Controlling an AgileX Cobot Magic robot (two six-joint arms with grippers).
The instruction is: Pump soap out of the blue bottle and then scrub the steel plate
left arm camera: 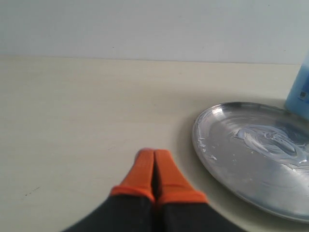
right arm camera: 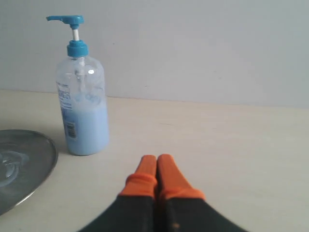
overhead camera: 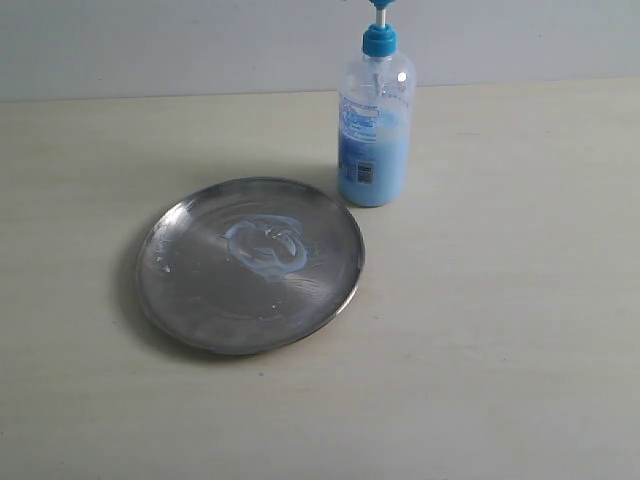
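Note:
The steel plate (overhead camera: 250, 265) lies on the pale table, with a whitish-blue swirl of soap (overhead camera: 266, 246) smeared at its middle. Behind its right side the blue bottle (overhead camera: 375, 125) stands upright, about half full of light blue liquid. Neither gripper shows in the exterior view. In the left wrist view my left gripper (left arm camera: 154, 155) is shut and empty, orange tips pressed together, above the table to the left of the steel plate (left arm camera: 251, 154). My right gripper (right arm camera: 157, 160) is likewise shut and empty, to the right of the blue bottle (right arm camera: 83, 106).
A plain grey wall (overhead camera: 200, 40) runs behind the table. Bare tabletop (overhead camera: 500, 330) stretches right of the plate and in front of it. The plate's edge (right arm camera: 29, 164) shows in the right wrist view.

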